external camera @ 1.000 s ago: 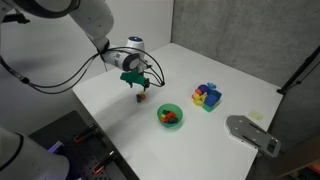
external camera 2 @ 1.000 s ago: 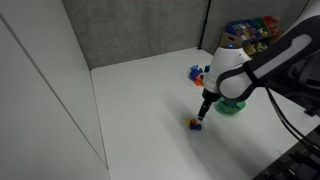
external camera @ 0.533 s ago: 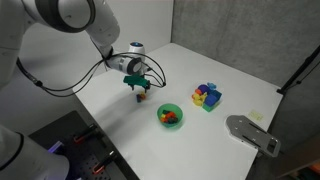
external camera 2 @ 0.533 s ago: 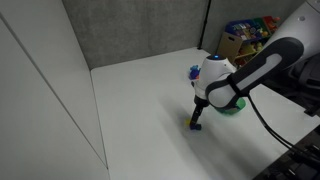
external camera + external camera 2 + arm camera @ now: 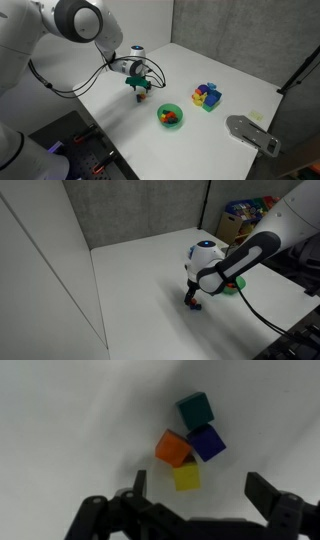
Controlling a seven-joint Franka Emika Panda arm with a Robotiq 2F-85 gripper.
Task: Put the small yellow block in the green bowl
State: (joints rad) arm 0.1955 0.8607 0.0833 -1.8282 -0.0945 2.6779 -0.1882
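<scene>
A plain white desk [image 5: 180, 65] stands before grey wall panels [image 5: 240, 30]. A shelf of colourful packages [image 5: 250, 215] shows in the background of an exterior view, and a grey device [image 5: 250, 133] lies at the desk's edge.

The tool [image 5: 196, 480] hangs low over the desk with its fingers [image 5: 138, 482] spread apart, gripping nothing. Below it sit four tiny cubes in one touching huddle:
- one small yellow block [image 5: 186, 477], between the fingers and nearer one of them
- one orange cube [image 5: 173, 448]
- one purple cube [image 5: 207, 442]
- one teal cube [image 5: 195, 409], farthest from the tool

One green bowl [image 5: 170, 115], with something orange-red inside, stands near the tool. One multicoloured block cluster [image 5: 207, 96] sits beyond the bowl, well apart from the tool.
</scene>
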